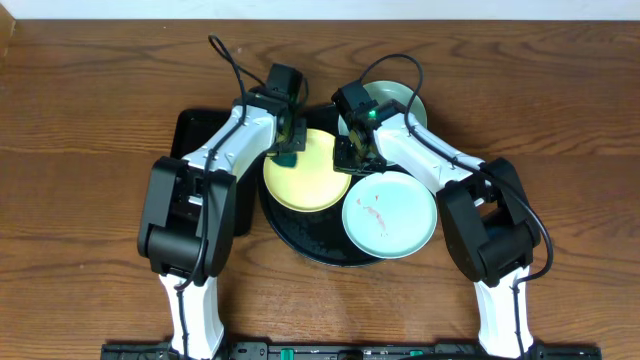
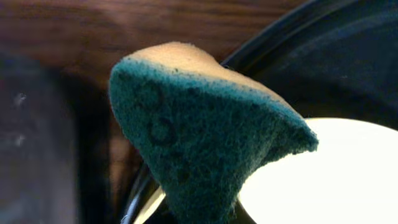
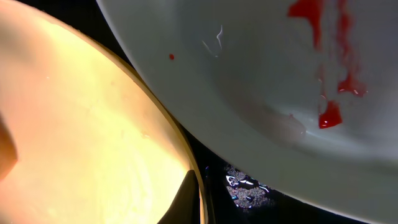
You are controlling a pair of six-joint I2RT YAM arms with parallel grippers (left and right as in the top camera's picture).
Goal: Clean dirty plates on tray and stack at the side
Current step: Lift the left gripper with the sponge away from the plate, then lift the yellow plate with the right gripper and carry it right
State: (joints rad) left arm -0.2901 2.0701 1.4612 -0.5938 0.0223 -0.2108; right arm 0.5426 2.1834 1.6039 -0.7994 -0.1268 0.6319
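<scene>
The round black tray (image 1: pixel 300 245) holds a pale yellow plate (image 1: pixel 305 175) at its left and a mint plate (image 1: pixel 392 215) with red smears at its front right. A second mint plate (image 1: pixel 398 97) lies at the back right, partly hidden by my right arm. My left gripper (image 1: pixel 288 150) is shut on a green-and-yellow sponge (image 2: pixel 199 130) over the yellow plate's far edge (image 2: pixel 323 174). My right gripper (image 1: pixel 351 157) pinches the yellow plate's right rim. In the right wrist view one dark finger (image 3: pixel 188 200) lies on that rim (image 3: pixel 81 124), beside the smeared mint plate (image 3: pixel 261 74).
A smaller rectangular black tray (image 1: pixel 192 135) lies to the left, under my left arm. Brown wooden table (image 1: pixel 90 120) surrounds both trays. The round tray's rim shows in the left wrist view (image 2: pixel 280 37).
</scene>
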